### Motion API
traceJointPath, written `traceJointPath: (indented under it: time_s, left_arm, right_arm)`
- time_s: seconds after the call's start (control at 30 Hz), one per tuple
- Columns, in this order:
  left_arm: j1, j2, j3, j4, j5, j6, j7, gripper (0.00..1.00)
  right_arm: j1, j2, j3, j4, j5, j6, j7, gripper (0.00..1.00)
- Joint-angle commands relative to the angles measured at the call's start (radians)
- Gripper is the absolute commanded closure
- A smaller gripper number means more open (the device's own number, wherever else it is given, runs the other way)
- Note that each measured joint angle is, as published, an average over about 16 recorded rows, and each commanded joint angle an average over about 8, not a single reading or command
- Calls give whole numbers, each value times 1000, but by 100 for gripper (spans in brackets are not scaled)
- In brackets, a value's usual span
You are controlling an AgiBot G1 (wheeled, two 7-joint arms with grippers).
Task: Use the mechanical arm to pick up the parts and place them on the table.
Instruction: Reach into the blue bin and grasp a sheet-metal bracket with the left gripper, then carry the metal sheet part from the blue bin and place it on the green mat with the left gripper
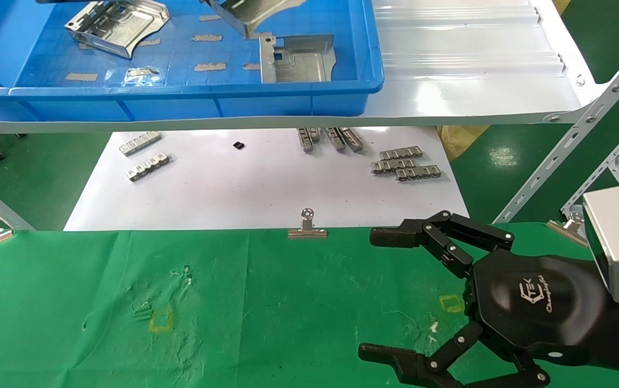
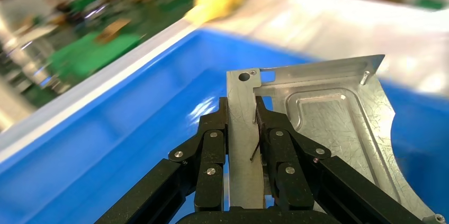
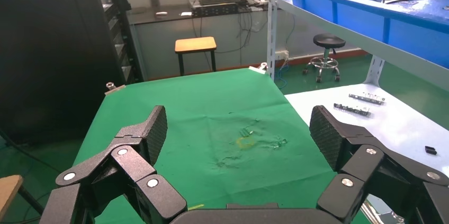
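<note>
My left gripper (image 2: pixel 242 123) is shut on the raised rim of a shiny silver part (image 2: pixel 328 128) and holds it over the blue bin. In the head view this part (image 1: pixel 250 16) hangs tilted at the top edge; the left gripper itself is out of that view. Two more parts lie in the bin, one at the left (image 1: pixel 118 27) and one at the right (image 1: pixel 298 59). My right gripper (image 1: pixel 368 293) is open and empty above the right side of the green cloth table (image 1: pixel 72 302). It also shows open in the right wrist view (image 3: pixel 239 131).
The blue bin (image 1: pixel 180 102) stands on a glossy white shelf (image 1: pixel 476 81). Below it a white board (image 1: pixel 244 183) carries grey toothed strips (image 1: pixel 406 164). Binder clips (image 1: pixel 307 226) edge the cloth. A slanted shelf strut (image 1: pixel 573 134) stands at the right. Yellow square marks (image 1: pixel 161 320) show on the cloth.
</note>
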Motion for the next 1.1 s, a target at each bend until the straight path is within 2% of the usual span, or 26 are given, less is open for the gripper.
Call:
traceJointPath:
  time_s: [0.03, 0.33, 0.53, 0.87, 0.97, 1.1]
  left_arm:
    - [-2, -19, -10, -8, -19, 76, 25, 100]
    - [23, -76, -7, -19, -33, 346, 190, 100]
    - [86, -142, 24, -130, -76, 419, 311, 100]
    - [292, -367, 270, -479, -192, 415, 461, 100]
    - [348, -407, 338, -502, -210, 407, 503, 100]
    - [394, -420, 402, -471, -209, 398, 552, 100]
  right_arm:
    - [0, 0, 0, 0, 0, 0, 0, 0]
    - [0, 0, 0, 0, 0, 0, 0, 0]
    - [0, 0, 0, 0, 0, 0, 0, 0]
    - [0, 0, 0, 0, 0, 0, 0, 0]
    - [0, 0, 0, 0, 0, 0, 0, 0]
    - [0, 0, -1, 0, 0, 0, 0, 0]
